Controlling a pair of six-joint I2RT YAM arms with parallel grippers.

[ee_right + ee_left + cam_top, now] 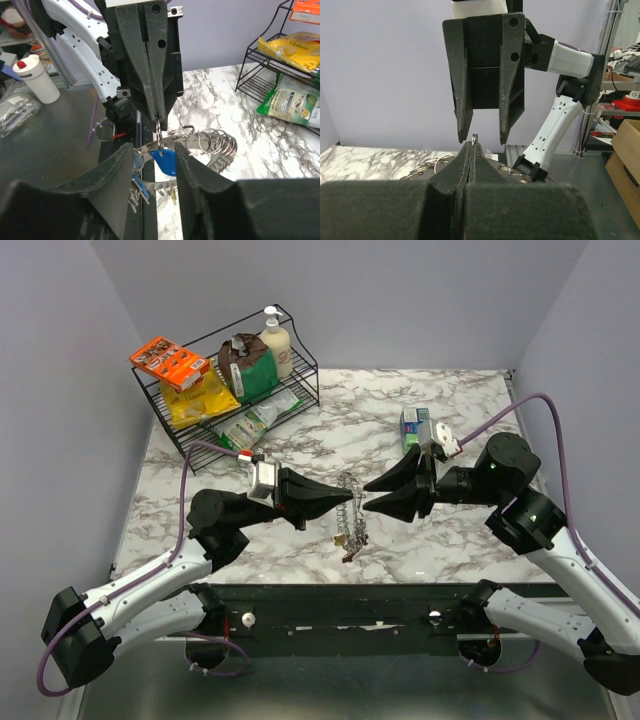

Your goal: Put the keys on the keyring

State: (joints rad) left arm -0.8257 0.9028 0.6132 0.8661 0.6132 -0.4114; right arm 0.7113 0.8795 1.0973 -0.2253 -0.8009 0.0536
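The keyring (349,502) is a jagged silver band hanging in the air between my grippers, with several small split rings (220,142) threaded on it. My left gripper (340,503) is shut on one small split ring (475,137) just above the band. A blue-headed key (165,160) hangs from that ring. My right gripper (368,497) is open, its fingers (112,175) standing either side of the blue key and touching nothing. More keys (137,185) hang low on the band near the table edge. A small yellow piece and a dark red one show low on the keyring.
A black wire rack (225,390) with snack bags, an orange box and a soap bottle stands at the back left. A small green and blue box (414,425) stands behind my right gripper. The table's front edge (350,585) is close below the keyring.
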